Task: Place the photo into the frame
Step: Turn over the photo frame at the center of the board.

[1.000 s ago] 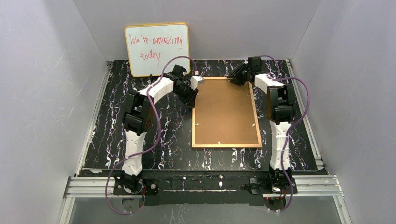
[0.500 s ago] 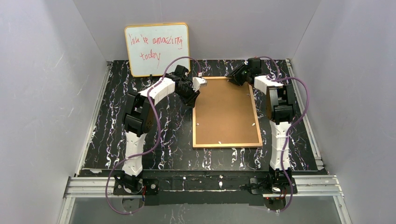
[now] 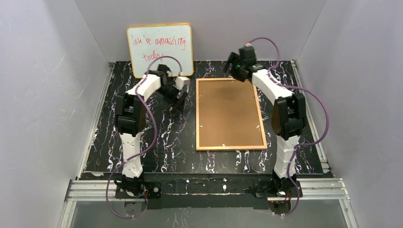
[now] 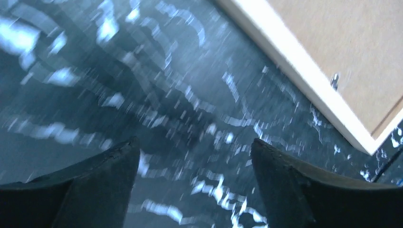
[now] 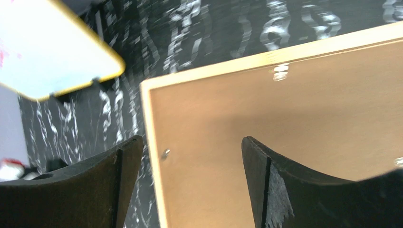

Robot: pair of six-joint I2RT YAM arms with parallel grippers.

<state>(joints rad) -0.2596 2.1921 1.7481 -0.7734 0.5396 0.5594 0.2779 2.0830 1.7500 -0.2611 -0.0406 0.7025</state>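
The frame [image 3: 230, 114] lies face down on the black marbled table, its brown fibreboard back up inside the golden-wood rim. The photo is hidden. My left gripper [image 3: 177, 96] hovers open over bare table left of the frame's far-left corner; the left wrist view shows the left gripper [image 4: 195, 145] with nothing between its fingers and the frame [image 4: 332, 42] off to the right. My right gripper [image 3: 234, 71] hangs open above the frame's far edge. In the right wrist view the right gripper [image 5: 190, 140] is empty, with the frame [image 5: 285, 109] and its corner below.
A yellow-rimmed whiteboard [image 3: 160, 50] with red handwriting leans on the back wall, and the same whiteboard [image 5: 47, 47] shows near the frame's corner. Small metal tabs [image 5: 165, 153] stick up along the frame's back. Grey walls close in three sides.
Both grippers have opened and left the frame's far corners. The left one swung left over the table; the right one rose and drew back. The frame stays flat.
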